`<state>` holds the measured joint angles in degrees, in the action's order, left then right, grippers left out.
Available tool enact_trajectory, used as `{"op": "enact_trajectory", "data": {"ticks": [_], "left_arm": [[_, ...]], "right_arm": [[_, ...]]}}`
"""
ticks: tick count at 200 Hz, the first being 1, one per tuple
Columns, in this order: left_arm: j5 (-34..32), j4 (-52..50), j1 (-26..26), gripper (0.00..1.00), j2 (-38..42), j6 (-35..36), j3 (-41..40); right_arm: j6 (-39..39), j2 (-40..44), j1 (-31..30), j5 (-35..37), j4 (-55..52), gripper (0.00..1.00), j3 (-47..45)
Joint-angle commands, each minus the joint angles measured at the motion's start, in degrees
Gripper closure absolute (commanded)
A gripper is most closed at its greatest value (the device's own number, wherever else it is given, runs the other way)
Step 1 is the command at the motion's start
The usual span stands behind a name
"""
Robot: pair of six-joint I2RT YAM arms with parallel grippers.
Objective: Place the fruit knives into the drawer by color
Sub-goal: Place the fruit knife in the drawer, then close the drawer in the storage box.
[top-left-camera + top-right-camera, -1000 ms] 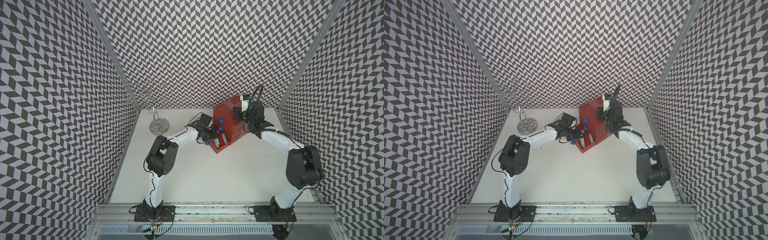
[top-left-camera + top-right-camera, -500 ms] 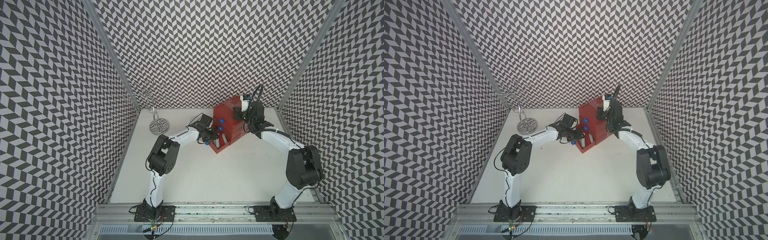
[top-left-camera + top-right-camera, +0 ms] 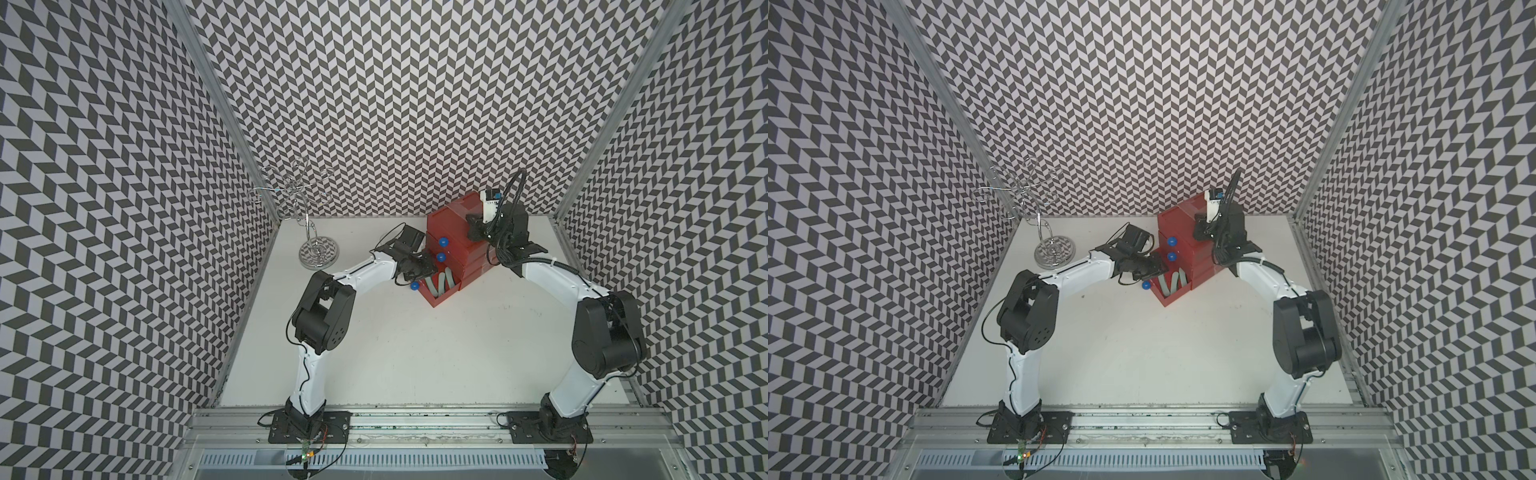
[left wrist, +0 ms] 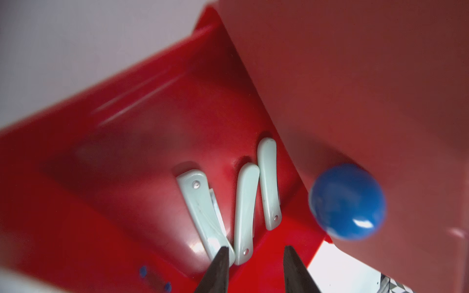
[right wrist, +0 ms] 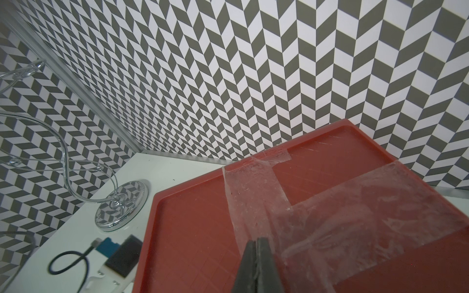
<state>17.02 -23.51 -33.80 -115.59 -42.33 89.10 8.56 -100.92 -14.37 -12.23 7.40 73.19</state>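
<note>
Mint knives point(image 4: 245, 213) lie in the pulled-out drawer point(image 4: 132, 152) beneath parted, empty left jaws; right jaws pressed shut.

My left arm point(image 3: 365, 270) reaches forward and inward, elbow bent, left fingers point(image 4: 218, 269) parted with nothing between them; my right arm point(image 3: 552, 276) reaches forward too, wrist raised, right fingers point(image 5: 250, 266) pressed together and empty

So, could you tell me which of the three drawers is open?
The bottom drawer: it is pulled out, three pale mint knives lying inside; the upper two are shut.
</note>
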Motion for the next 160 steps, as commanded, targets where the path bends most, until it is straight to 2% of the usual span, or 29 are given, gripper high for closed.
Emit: {"op": "enact_trajectory", "data": {"ticks": [1,28,55,112,160], "left_arm": [[-2.4,0.0,-0.4,0.69,8.8,0.8,-3.5],[-2.9,2.0,0.1,0.84,14.8,0.4,-10.6],[-2.8,3.9,0.6,0.99,17.1,-0.3,-17.1],[-0.4,11.1,0.8,1.00,15.2,-3.4,-23.8],[0.4,12.2,0.5,1.00,11.5,-3.7,-22.5]], "right_arm": [[3.0,-12.0,-0.5,-2.2,-26.0,1.00,-8.0],[3.0,-12.0,-0.5,-2.0,-26.0,1.00,-8.0],[3.0,-12.1,-0.5,-2.1,-25.9,1.00,-8.0],[3.0,-12.3,-0.5,-1.9,-26.1,1.00,-7.9],[3.0,-12.6,-0.5,-2.1,-25.9,1.00,-8.0]]}}
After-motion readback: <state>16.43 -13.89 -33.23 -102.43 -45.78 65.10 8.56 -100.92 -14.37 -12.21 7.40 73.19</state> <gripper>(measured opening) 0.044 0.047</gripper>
